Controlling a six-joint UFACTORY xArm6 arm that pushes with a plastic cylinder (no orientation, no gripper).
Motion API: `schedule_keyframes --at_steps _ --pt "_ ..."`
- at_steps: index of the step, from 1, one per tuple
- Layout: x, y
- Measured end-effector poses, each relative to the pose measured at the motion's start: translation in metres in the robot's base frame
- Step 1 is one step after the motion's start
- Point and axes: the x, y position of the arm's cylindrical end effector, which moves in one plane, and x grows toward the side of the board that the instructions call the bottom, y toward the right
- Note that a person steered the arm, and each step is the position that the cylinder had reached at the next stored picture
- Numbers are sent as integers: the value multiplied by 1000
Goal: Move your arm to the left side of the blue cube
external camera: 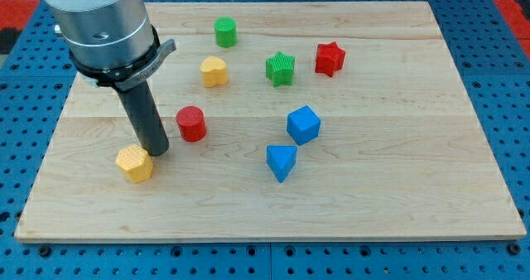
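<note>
The blue cube [303, 124] sits on the wooden board right of centre. My tip [156, 152] is far to its left, at the end of the dark rod under the grey arm housing. The tip stands just above and right of a yellow hexagonal block [135, 163], close to touching it, and left of a red cylinder [191, 123]. The red cylinder lies between the tip and the blue cube.
A blue triangular block [281, 161] lies just below the blue cube. A yellow heart-like block [214, 71], a green cylinder [225, 32], a green star [281, 68] and a red star [329, 59] lie toward the view's top. The board [397, 197] rests on a blue pegboard.
</note>
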Motion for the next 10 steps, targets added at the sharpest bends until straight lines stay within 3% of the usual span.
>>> schedule_keyframes --at_steps 2,6,10 --pt "0 93" --pt "-22 147" --pt "-33 147"
